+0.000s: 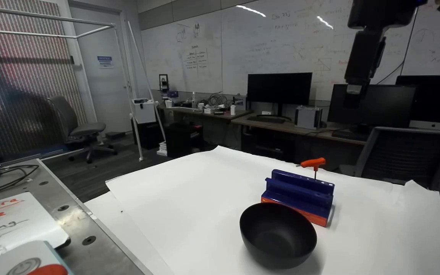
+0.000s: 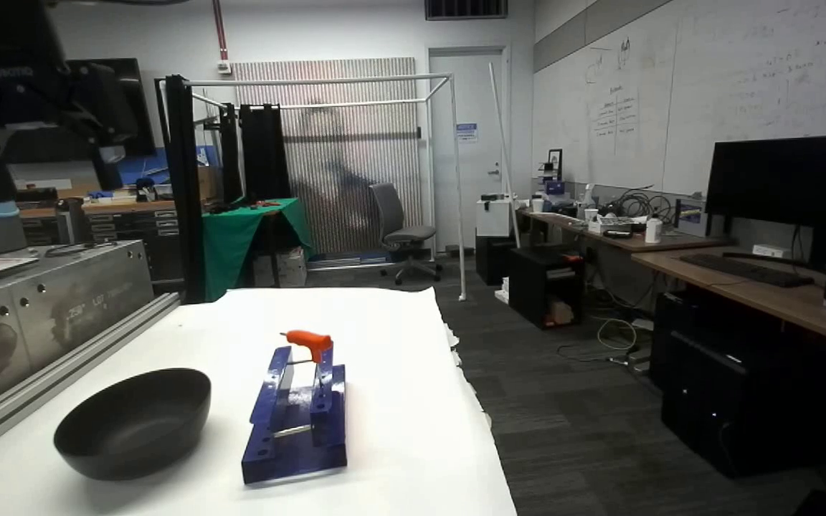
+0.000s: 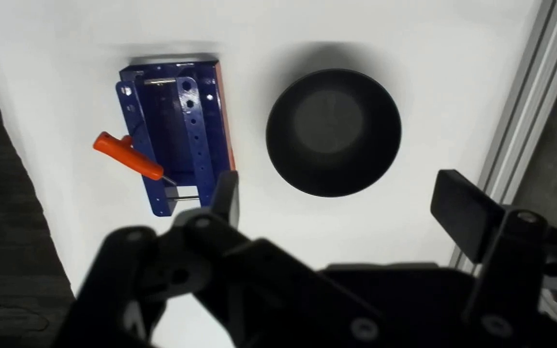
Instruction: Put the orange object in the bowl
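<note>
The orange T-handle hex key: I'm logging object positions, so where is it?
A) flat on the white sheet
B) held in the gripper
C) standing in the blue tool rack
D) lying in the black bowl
C: in an exterior view the hex key has its shaft down in the blue tool rack; the wrist view shows the gripper open, apart from it.

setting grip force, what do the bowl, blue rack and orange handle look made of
Black bowl: matte, perhaps plastic or coated metal; no sharp highlights.
Blue rack: glossy, likely painted metal; crisp white glints.
Orange handle: probably moulded plastic, smooth and evenly coloured.
</note>
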Available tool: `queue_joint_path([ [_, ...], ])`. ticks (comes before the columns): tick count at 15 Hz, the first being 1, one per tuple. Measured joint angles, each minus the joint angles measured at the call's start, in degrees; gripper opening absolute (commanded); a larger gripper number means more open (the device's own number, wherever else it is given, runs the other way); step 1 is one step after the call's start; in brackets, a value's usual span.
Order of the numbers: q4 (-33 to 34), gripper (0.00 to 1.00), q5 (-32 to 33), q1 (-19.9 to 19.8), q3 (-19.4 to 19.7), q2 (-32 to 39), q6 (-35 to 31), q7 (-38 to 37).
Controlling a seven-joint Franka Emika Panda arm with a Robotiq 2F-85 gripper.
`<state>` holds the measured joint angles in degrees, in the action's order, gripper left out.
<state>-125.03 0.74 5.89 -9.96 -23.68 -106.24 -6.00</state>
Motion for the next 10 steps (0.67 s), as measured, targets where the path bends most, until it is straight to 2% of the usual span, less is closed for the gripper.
queue_joint_path([
  [6, 9.2, 1.0, 1.3, -4.0, 8.0, 14.2, 2.8, 9.5],
  [10, 16.9, 1.0, -1.0, -6.0, 11.3, 24.0, 5.7, 18.7],
])
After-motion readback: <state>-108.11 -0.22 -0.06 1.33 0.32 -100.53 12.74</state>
